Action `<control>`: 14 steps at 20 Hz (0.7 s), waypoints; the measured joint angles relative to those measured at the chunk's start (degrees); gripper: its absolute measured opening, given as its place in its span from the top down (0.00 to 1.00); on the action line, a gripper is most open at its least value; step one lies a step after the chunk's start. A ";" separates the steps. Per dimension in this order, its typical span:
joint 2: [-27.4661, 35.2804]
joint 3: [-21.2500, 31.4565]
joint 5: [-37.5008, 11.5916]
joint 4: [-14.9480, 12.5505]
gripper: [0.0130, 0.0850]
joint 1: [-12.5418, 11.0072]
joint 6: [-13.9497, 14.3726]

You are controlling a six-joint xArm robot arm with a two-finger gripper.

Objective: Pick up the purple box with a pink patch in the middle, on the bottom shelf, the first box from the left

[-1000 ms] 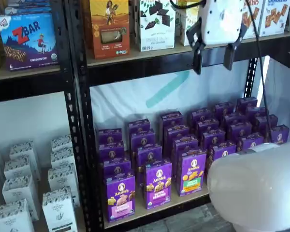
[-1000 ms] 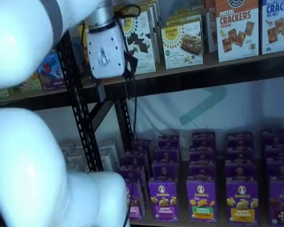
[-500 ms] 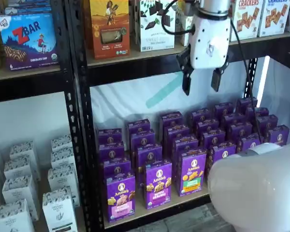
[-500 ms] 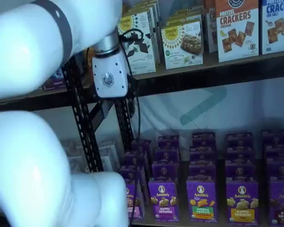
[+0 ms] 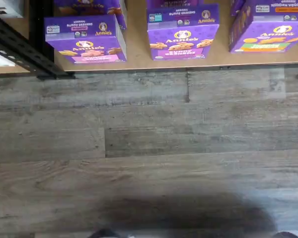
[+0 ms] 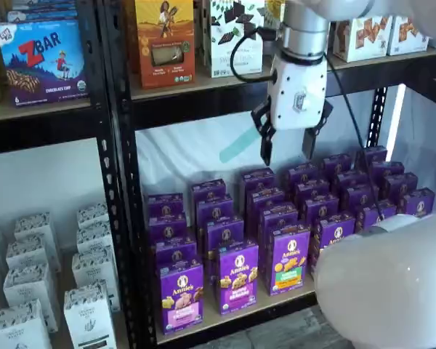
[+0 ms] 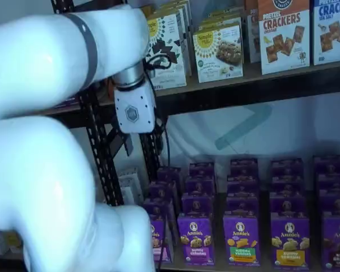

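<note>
The purple box with the pink patch stands upright at the front left corner of the bottom shelf. It also shows in the wrist view on the tan board. In a shelf view the arm partly hides it. My gripper hangs open and empty below the upper shelf beam. It is well above the purple rows, to the right of the box and higher. In a shelf view its white body shows, with its fingers unclear.
A purple Bunny Grahams carton and one with a green patch stand right of the box. A black upright borders it on the left, with white cartons beyond. My white arm fills the near right. Grey wood floor lies before the shelf.
The gripper has come down from the upper shelf's level to below its beam and moved left, toward the purple rows. The boxes have not moved.
</note>
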 joint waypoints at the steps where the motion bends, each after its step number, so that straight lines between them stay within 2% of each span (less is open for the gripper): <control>1: 0.63 0.65 -1.27 0.02 0.00 0.29 0.25; 14: 11.35 6.80 -16.69 -3.13 0.00 4.59 5.55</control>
